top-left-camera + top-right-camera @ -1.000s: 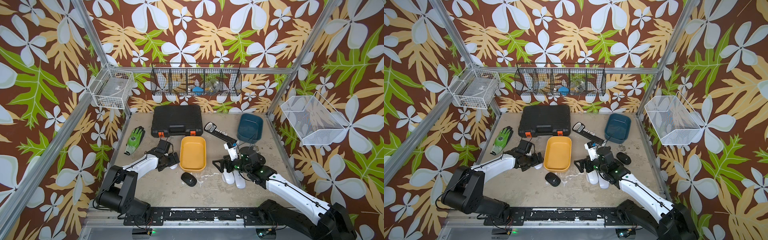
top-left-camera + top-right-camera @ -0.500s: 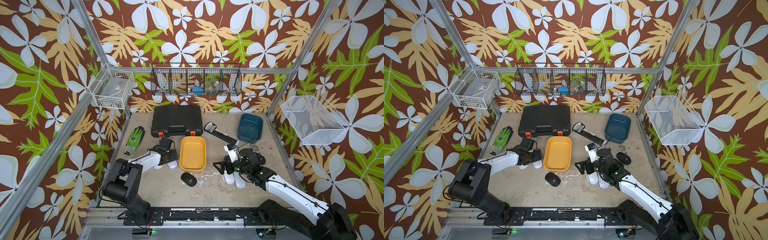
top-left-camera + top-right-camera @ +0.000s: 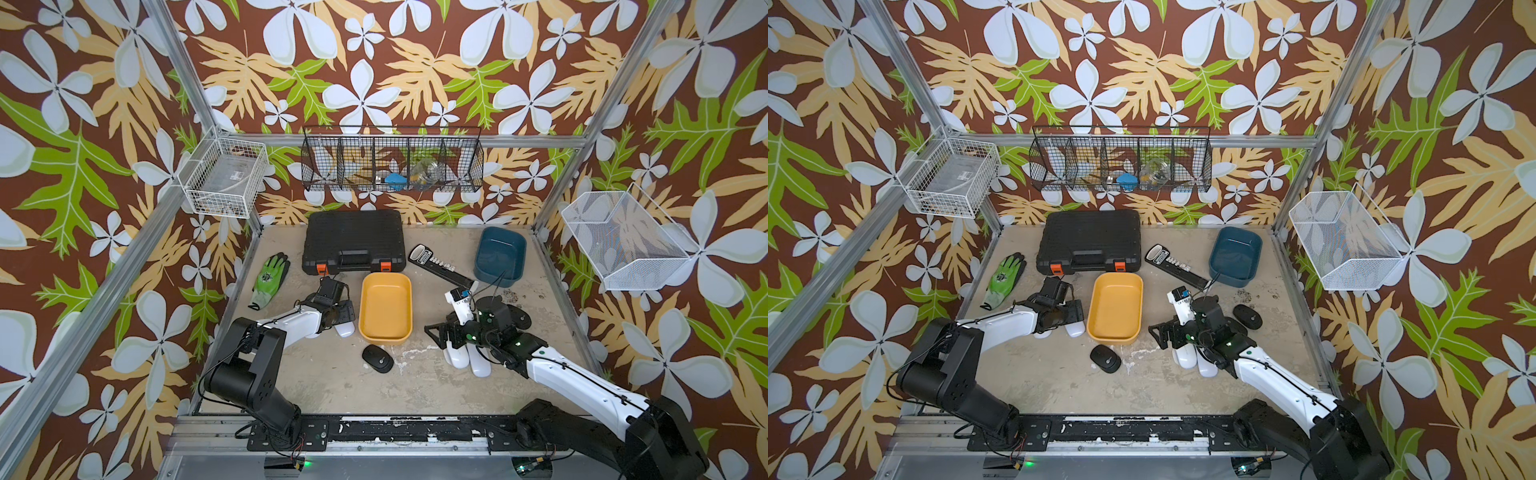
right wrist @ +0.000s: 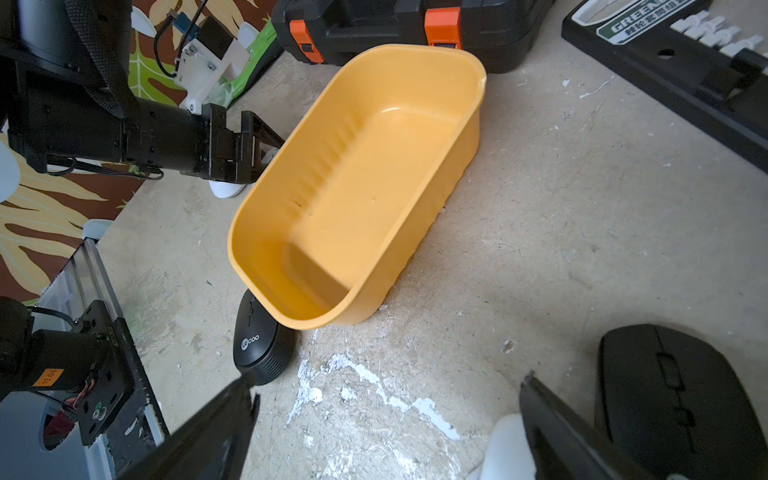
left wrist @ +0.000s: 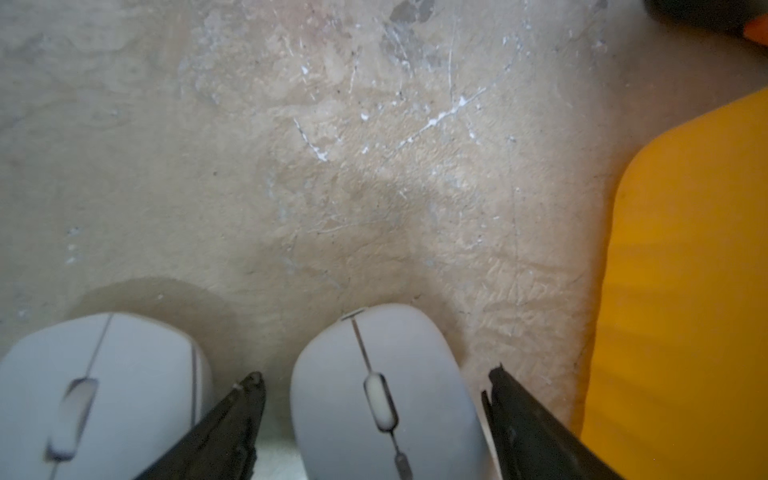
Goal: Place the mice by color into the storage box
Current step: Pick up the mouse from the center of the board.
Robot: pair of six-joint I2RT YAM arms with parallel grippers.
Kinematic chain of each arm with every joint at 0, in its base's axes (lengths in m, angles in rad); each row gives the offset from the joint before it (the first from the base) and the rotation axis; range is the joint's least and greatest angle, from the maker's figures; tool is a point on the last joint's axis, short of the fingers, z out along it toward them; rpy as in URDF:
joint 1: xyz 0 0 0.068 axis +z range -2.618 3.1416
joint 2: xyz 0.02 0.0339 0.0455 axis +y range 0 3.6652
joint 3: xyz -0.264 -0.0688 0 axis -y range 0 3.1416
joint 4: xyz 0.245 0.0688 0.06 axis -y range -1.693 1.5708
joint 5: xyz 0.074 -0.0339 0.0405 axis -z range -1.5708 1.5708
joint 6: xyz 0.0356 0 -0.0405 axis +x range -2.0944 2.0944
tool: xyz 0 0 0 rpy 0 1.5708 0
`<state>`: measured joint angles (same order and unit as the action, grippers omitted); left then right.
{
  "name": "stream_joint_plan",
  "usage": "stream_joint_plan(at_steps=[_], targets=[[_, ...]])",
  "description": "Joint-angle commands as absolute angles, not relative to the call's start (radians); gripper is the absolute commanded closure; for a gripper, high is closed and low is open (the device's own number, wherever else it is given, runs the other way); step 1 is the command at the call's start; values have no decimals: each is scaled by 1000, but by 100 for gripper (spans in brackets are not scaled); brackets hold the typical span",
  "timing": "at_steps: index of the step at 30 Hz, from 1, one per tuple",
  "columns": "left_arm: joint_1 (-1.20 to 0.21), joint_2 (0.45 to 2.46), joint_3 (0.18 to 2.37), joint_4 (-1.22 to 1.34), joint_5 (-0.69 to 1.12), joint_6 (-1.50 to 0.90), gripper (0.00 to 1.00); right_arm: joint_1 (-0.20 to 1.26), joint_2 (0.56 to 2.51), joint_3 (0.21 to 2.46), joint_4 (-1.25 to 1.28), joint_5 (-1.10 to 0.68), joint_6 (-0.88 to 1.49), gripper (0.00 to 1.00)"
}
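My left gripper (image 5: 374, 374) is open and low over the table, its jaws astride a white mouse (image 5: 382, 395) with a gap on each side. A second white mouse (image 5: 95, 390) lies beside it. Both are just left of the yellow storage box (image 3: 385, 305), which is empty. My right gripper (image 4: 388, 380) is open with only bare table between its fingers. Two white mice (image 3: 457, 356) lie under the right arm. One black mouse (image 3: 377, 358) rests at the yellow box's front corner, and another (image 4: 673, 399) is beside my right gripper. A blue box (image 3: 500, 257) stands at the back right.
A shut black tool case (image 3: 353, 241) sits behind the yellow box. A green glove (image 3: 270, 274) lies at the left, and a long black-and-white device (image 3: 440, 266) lies between the two boxes. Wire baskets (image 3: 392, 160) hang on the walls.
My left arm has shifted, and its gripper has settled around the white mouse by the yellow box, with the jaws a little narrower. The right gripper has barely moved.
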<state>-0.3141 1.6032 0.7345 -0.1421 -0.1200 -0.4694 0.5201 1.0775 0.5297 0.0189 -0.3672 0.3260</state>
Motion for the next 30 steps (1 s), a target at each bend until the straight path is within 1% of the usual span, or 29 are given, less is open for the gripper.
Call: stream_joint_plan(at_steps=[1,9,12,14,18,21,24,30], targets=[[-331,1626,710,-452,-74,-493,10,521,1077,526,50,-373,310,0],[-386,1660,733,-499,-111,-492,10,521,1074,520,64,-379,314,1],[-390,1659,719,-495,-115,-495,12,521,1070,514,76,-381,320,1],[-396,1665,724,-494,-114,-497,17,521,1072,511,83,-385,325,1],[-399,1666,725,-488,-100,-500,33,520,1078,518,75,-389,320,2],[-399,1647,719,-482,-84,-499,42,520,1074,521,68,-382,316,2],[-399,1613,722,-486,-72,-502,46,521,1067,522,64,-377,316,2],[-399,1475,798,-564,-70,-502,47,521,1055,531,46,-344,323,3]])
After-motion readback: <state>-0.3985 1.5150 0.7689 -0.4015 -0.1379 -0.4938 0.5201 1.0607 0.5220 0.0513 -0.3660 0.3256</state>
